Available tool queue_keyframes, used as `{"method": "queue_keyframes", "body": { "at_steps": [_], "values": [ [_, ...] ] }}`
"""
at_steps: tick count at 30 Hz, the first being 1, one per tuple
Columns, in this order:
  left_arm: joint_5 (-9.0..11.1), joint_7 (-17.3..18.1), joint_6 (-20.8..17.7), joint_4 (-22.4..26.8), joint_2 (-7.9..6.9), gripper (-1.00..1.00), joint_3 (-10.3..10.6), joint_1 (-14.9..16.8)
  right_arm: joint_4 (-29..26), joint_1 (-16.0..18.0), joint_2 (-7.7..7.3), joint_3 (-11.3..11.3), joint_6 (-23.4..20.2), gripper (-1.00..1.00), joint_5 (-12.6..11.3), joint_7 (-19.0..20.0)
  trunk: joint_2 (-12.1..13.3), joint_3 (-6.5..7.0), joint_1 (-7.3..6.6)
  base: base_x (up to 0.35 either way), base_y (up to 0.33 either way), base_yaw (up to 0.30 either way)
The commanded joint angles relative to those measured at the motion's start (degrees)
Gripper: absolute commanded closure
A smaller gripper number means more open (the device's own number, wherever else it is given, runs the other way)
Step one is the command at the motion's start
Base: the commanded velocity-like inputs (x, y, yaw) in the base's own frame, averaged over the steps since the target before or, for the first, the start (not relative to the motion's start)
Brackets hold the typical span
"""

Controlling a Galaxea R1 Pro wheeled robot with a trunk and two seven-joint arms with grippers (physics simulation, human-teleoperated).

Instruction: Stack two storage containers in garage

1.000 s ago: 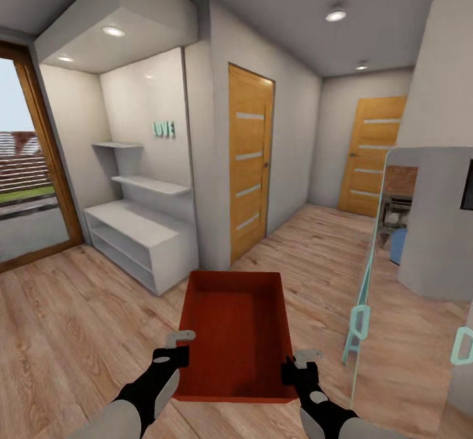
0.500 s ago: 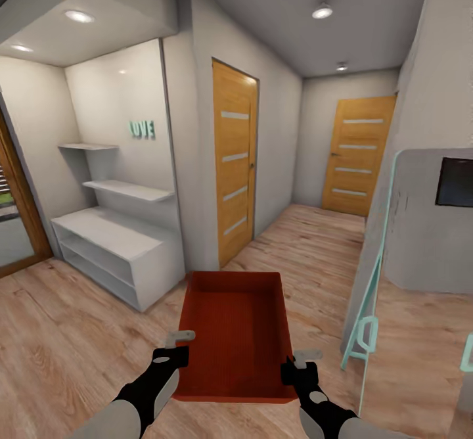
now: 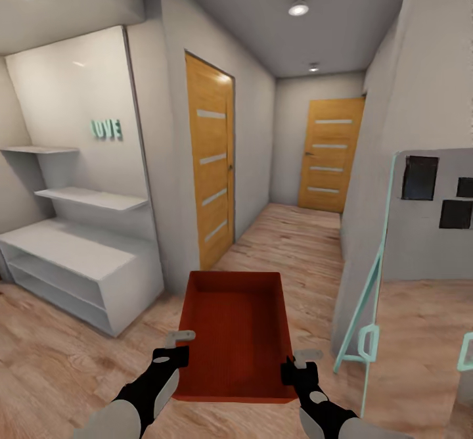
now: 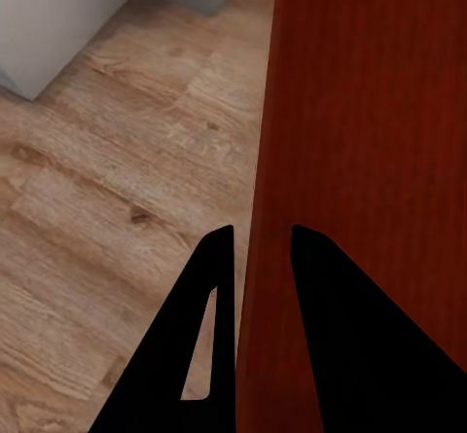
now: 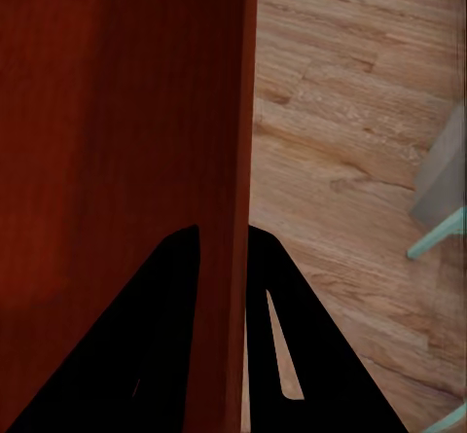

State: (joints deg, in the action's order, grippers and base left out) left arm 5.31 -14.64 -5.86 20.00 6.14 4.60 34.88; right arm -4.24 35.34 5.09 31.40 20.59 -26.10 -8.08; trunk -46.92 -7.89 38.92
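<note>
We carry one orange-red rectangular open-topped storage container (image 3: 235,334) level in front of us, held out over the light wood-plank floor (image 3: 59,353) of a hallway. It sits at six o'clock in the head view, its long axis pointing away toward twelve. We judge it is held flat and low so that it stays steady as we roll and so the way ahead stays in sight; with thin, low walls, a pinch on each long side is the simplest hold.

Our left hand (image 3: 172,353) is at seven o'clock, closed on the container's left wall near the end closest to us. In the left wrist view the two dark fingers (image 4: 209,355) straddle that thin wall, one outside and one inside. Our right hand (image 3: 299,368) at five o'clock is closed the same way on the right wall, and the right wrist view shows its fingers (image 5: 161,345) on either side of the wall edge. Both grips are narrow, open no wider than the wall.

Ahead, a slatted light-wood door (image 3: 211,166) stands at eleven o'clock and a second such door (image 3: 330,155) closes the corridor's far end at one o'clock. White open shelving (image 3: 72,268) lies at nine o'clock, and a pale teal frame (image 3: 368,307) leans at three o'clock. We judge this the transport leg, with the garage not yet reached.
</note>
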Motion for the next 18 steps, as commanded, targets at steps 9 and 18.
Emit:
{"method": "queue_keyframes", "body": {
  "at_steps": [9, 18],
  "values": [
    [-0.18, -1.18, -0.46, 0.12, -0.09, 1.00, 0.33, 0.01, 0.11, 0.08, -0.11, -0.99, 0.51, 1.00, -1.24, -0.55, -0.07, -0.08, 0.04, 0.300, 0.219, -0.262],
    [-0.21, -1.18, -0.46, 0.12, -0.07, 1.00, 0.32, 0.01, 0.11, 0.08, -0.08, -0.99, 0.51, 1.00, -1.28, -0.54, -0.07, -0.08, 0.04, 0.300, 0.219, -0.262]
  ]
}}
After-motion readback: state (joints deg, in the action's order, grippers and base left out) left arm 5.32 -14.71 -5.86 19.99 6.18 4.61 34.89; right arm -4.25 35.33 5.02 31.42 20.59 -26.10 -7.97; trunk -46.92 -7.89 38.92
